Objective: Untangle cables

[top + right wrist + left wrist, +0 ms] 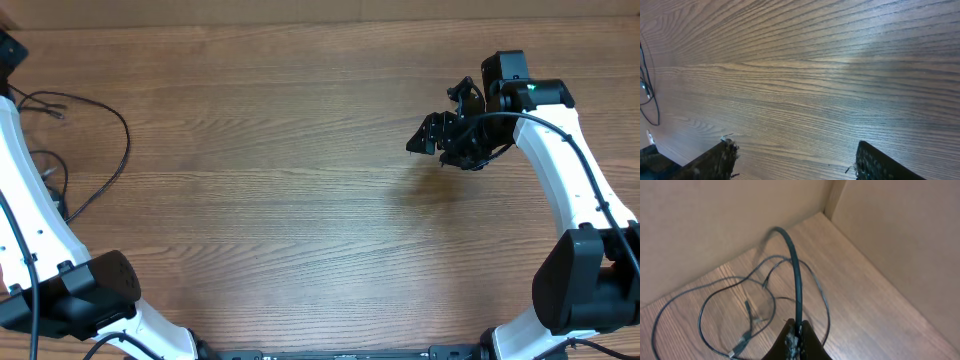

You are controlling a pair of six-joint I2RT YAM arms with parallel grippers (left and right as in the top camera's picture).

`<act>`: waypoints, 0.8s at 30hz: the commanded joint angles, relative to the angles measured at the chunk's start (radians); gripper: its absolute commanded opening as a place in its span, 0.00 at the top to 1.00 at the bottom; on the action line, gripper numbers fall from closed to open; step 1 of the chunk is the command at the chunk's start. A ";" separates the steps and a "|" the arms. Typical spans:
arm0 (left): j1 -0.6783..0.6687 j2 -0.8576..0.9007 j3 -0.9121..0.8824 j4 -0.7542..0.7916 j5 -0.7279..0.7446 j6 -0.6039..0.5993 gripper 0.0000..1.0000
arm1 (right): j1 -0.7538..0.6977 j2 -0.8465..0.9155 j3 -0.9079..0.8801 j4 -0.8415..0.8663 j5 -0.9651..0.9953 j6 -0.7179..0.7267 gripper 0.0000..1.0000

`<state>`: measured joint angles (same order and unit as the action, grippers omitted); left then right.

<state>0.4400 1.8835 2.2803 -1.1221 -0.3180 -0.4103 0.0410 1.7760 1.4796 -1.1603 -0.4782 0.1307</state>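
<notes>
Far left edge: I see the cables (126, 140) lying on the wooden table (300, 210) in loose black loops, just beside my white left arm (30, 225).
Cables up close: in the left wrist view the thin cords (705, 307) sprawl in overlapping loops in the corner where two cardboard walls (890, 240) meet. A small silver-grey plug tip (744, 340) rests on the wood near the camera.
Left gripper (796, 342): its fingers are pressed together, pinching one strand of the cables. That strand rises from the pinch, arches away from the camera and drops back to the loops.
Middle of the table: bare wood grain.
Right gripper (795, 147): spread wide, with nothing between its fingers (720, 160). It hangs over bare wood on the far right side, well apart from the cables.
Right arm (560, 170): white, reaching from the near right corner toward the far side.
Right wrist view, left edge: a thin dark cord (652, 107) shows at the frame's edge.
</notes>
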 commanded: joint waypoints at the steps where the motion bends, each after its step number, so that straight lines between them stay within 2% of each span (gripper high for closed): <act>1: -0.002 0.006 0.019 -0.032 -0.030 0.022 0.96 | 0.003 -0.018 0.023 0.002 0.007 -0.001 0.25; 2: -0.002 0.006 0.019 -0.034 -0.031 0.023 0.77 | 0.003 -0.018 0.023 0.002 0.007 -0.001 0.26; 3: -0.002 0.006 0.019 -0.039 -0.029 0.023 0.12 | 0.003 -0.018 0.023 0.002 0.007 -0.001 0.26; 4: -0.002 0.000 0.021 -0.067 -0.029 0.021 0.01 | 0.003 -0.018 0.024 0.001 0.007 -0.001 0.15; 5: -0.003 -0.013 0.022 -0.093 -0.013 0.010 0.01 | 0.003 -0.020 0.031 -0.007 0.007 -0.001 0.09; 7: -0.009 -0.056 0.022 -0.137 0.061 0.011 0.01 | 0.003 -0.026 0.067 -0.042 0.007 -0.002 0.06; 11: -0.023 -0.185 0.022 -0.271 0.449 0.049 0.00 | 0.003 -0.085 0.252 -0.185 0.018 -0.033 0.04; 12: -0.047 -0.212 0.022 -0.312 0.540 0.098 0.00 | 0.003 -0.106 0.298 -0.232 0.023 -0.058 0.04; 13: -0.081 -0.229 0.022 -0.340 0.571 0.134 0.00 | 0.003 -0.130 0.346 -0.282 0.051 -0.061 0.04; 15: -0.197 -0.261 0.022 -0.407 0.573 0.171 0.00 | 0.003 -0.180 0.435 -0.383 0.124 -0.060 0.05; 16: -0.270 -0.280 0.022 -0.437 0.573 0.201 0.00 | 0.003 -0.205 0.474 -0.431 0.149 -0.056 0.00; 17: -0.318 -0.293 0.022 -0.451 0.573 0.212 0.00 | 0.003 -0.230 0.502 -0.467 0.172 -0.053 0.00; 20: -0.461 -0.328 0.022 -0.486 0.538 0.231 0.00 | 0.003 -0.344 0.550 -0.534 0.242 -0.050 0.00; 24: -0.553 -0.332 0.021 -0.535 0.525 0.231 0.00 | 0.003 -0.530 0.551 -0.533 0.242 -0.050 0.00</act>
<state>-0.0788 1.5681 2.2860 -1.6390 0.2161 -0.2058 0.0406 1.3621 2.0029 -1.6928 -0.2687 0.0845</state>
